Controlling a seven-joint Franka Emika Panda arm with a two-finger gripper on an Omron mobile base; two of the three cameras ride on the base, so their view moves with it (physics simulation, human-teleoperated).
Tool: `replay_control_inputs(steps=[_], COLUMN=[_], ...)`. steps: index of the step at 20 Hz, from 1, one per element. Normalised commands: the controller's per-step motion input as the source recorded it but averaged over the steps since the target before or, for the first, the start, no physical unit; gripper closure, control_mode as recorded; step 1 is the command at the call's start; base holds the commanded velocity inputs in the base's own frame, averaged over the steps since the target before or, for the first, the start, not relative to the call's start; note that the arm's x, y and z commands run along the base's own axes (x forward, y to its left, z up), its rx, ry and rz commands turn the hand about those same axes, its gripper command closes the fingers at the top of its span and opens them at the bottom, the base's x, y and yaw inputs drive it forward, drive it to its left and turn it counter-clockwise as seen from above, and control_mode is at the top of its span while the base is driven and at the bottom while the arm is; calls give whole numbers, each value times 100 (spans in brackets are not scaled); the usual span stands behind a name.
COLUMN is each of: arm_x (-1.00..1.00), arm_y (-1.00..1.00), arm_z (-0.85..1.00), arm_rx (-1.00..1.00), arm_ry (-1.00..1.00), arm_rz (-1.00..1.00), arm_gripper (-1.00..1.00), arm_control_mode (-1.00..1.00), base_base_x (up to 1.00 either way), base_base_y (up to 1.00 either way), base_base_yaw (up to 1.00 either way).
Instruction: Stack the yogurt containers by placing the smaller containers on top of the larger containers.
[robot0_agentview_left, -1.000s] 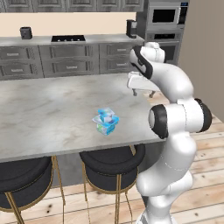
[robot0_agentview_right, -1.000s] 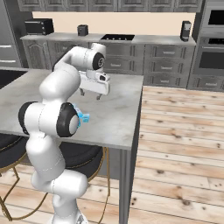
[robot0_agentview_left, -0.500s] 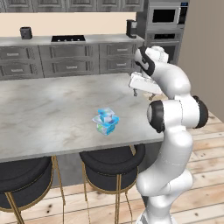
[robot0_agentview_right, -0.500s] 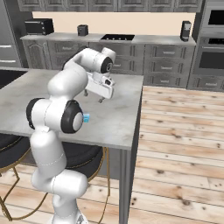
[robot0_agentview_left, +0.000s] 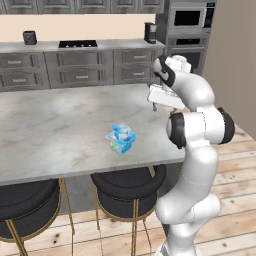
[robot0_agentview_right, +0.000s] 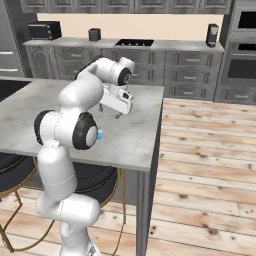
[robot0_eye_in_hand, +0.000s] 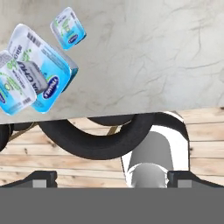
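We catch the yogurt pack (robot0_eye_in_hand: 39, 70) with its neighbour clipped by the hand view's left edge, and the robot's elbow hides most of it (robot0_agentview_right: 99, 134) from the right base view.

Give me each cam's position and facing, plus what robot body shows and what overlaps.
Left base view: behind-left of the arm, facing forward and down over the island counter; arm rises lower right, gripper with jaws open.
Right base view: behind-right, same counter; arm lower left, gripper.
Hand view: on the hand, looking down at the counter edge and stool; dark fingertips at bottom.
Shared: the yogurt containers.
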Motion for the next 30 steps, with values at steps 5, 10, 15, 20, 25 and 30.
replay_control_inputs(steps=[5,10,15,20,25,30], arm_x=[13,18,17,6,13,24], arm_y=[2,5,6,15,16,15], arm_z=[-9,-9,-6,-11,-15,-16], arm_rx=[0,1,4,7,1,0], arm_ry=[0,1,16,12,0,0], arm_rz=[1,1,3,2,1,0], arm_gripper=[-100,-100,-100,-100,-100,-100], arm_control_mode=[-100,-100,-100,-100,-100,-100], base_base_x=[0,0,0,0,0,0], base_base_y=[0,0,0,0,0,0], base_base_yaw=[0,0,0,0,0,0])
